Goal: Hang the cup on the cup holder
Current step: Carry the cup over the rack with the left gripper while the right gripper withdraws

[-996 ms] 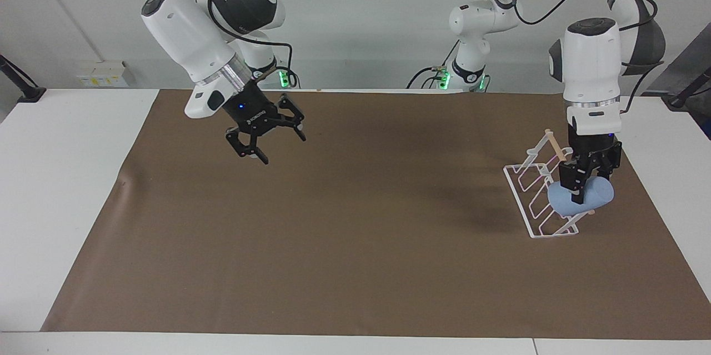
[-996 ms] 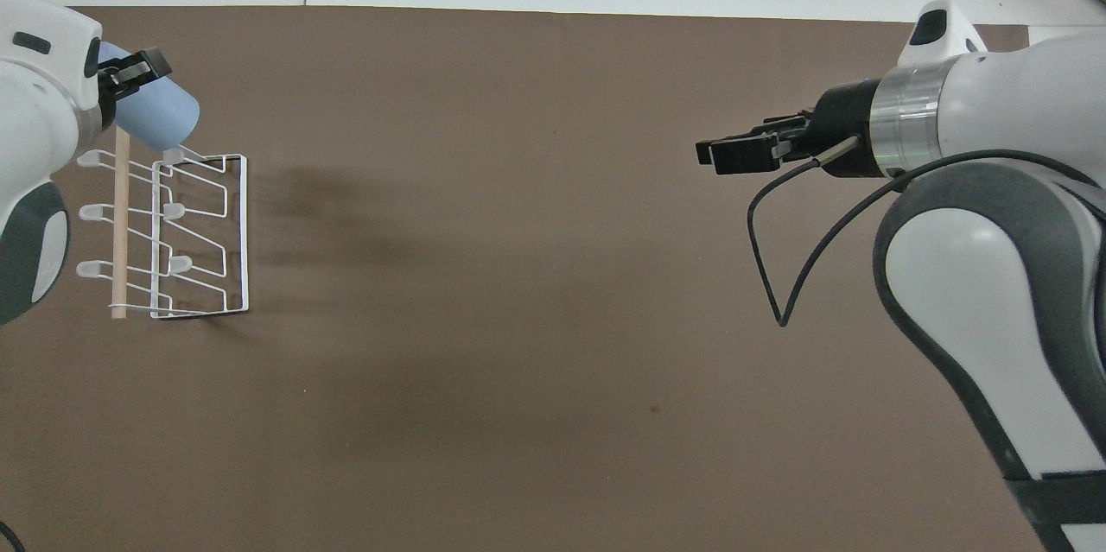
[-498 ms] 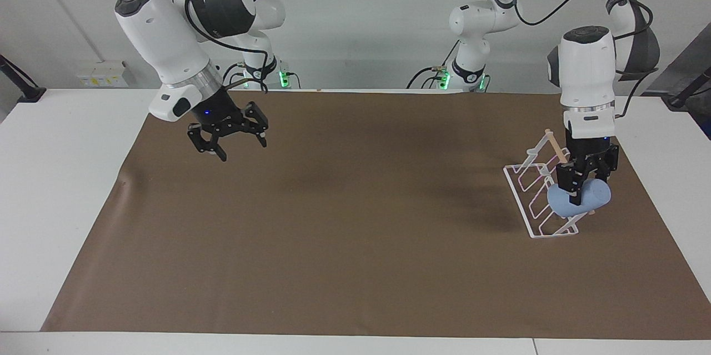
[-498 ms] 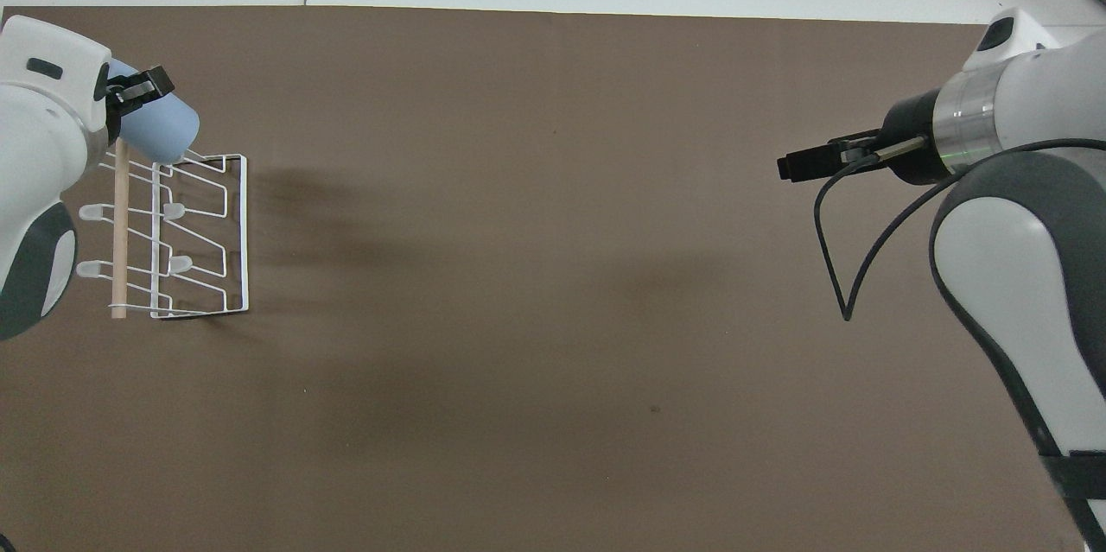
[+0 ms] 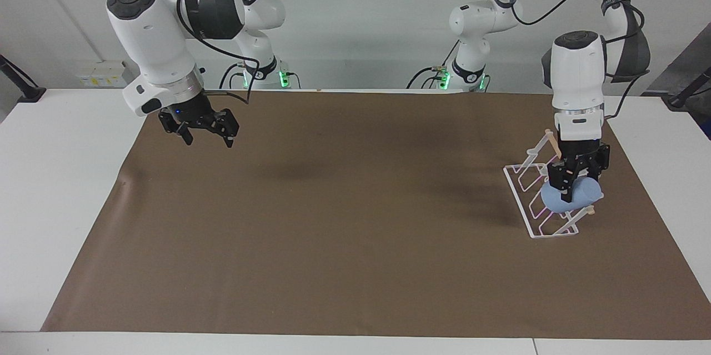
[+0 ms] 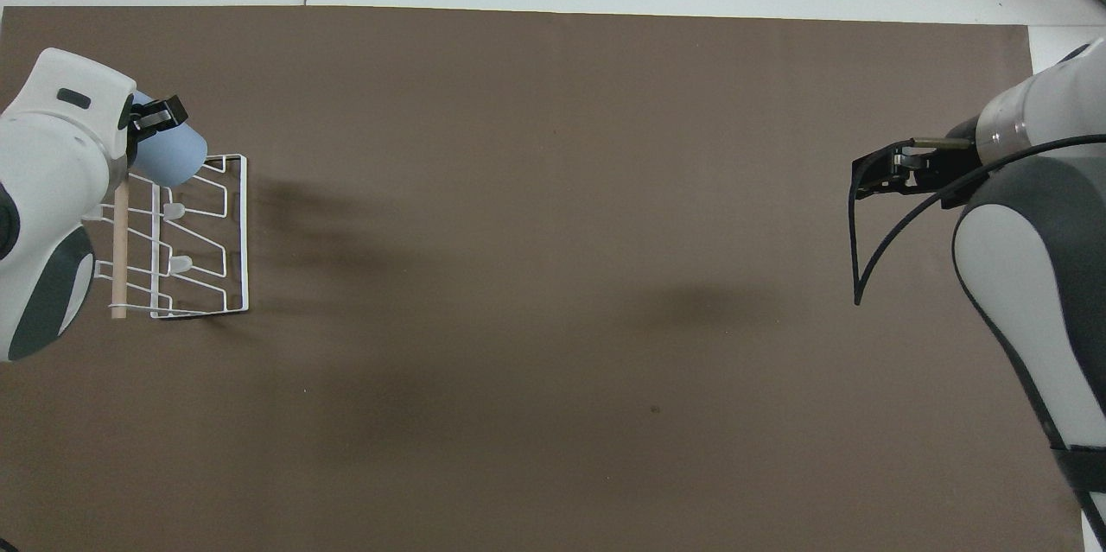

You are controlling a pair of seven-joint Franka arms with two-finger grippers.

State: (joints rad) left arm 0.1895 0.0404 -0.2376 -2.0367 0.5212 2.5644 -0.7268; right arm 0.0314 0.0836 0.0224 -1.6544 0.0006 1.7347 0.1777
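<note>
The left tool (image 5: 567,188) is gripping the blue cup (image 5: 581,197) over the white rack (image 5: 532,216), while the right tool (image 5: 205,134) is waiting open above the counter (image 5: 55,177).

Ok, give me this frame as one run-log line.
left gripper: shut on cup, over cup holder | right gripper: open, waiting over mat | cup not released

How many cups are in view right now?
1. The light blue cup is held on its side in the left hand, over the end of the cup holder farthest from the robots. The left arm hides part of the cup holder, so another could be concealed.
</note>
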